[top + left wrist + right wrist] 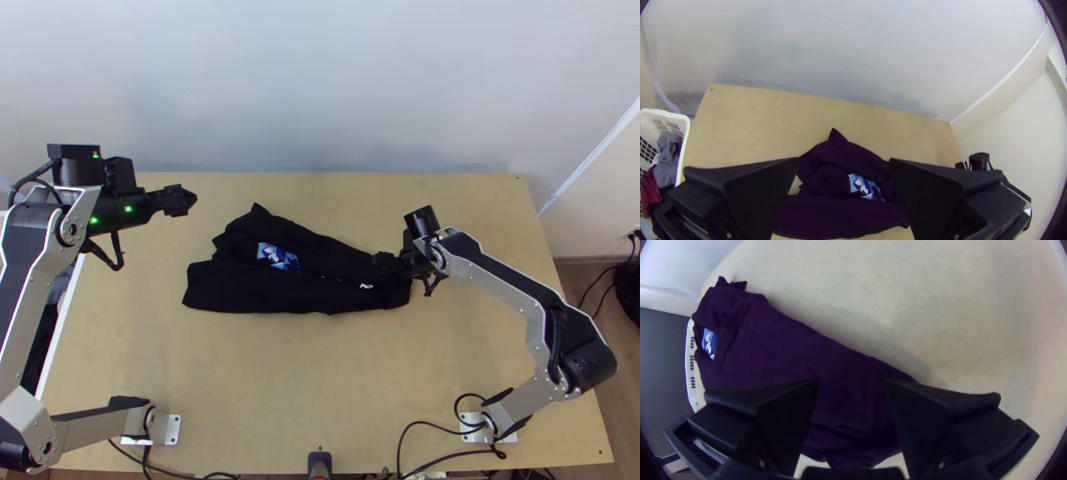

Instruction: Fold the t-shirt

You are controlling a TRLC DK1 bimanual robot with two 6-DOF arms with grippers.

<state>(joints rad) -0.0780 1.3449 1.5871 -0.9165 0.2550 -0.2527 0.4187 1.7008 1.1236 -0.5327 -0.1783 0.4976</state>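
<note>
Nearest you in the L wrist view, your L gripper (842, 178) has its fingers closed w/ nothing btwn them; the top view has it above the table's (320, 368) far L part, apart from the cloth.Your L gripper (192, 200) has its fingers closed w/ nothing pinched; it's above the table's (320, 368) far L part, apart from the cloth. Your R gripper (382, 262) is at the t-shirt's (232, 288) narrow R end, fingers closed too, w/ dark fabric visible btwn them; can't tell if they touch it. Shirt's approx. mid-table, partly folded & rumpled, wide end L, blue-white print (278, 256) up. White basket (666, 114) w/ clothes (669, 155) is beside the table's L edge.

T-shirt (232, 292) on table (320, 376), basket (667, 114) at left
</note>
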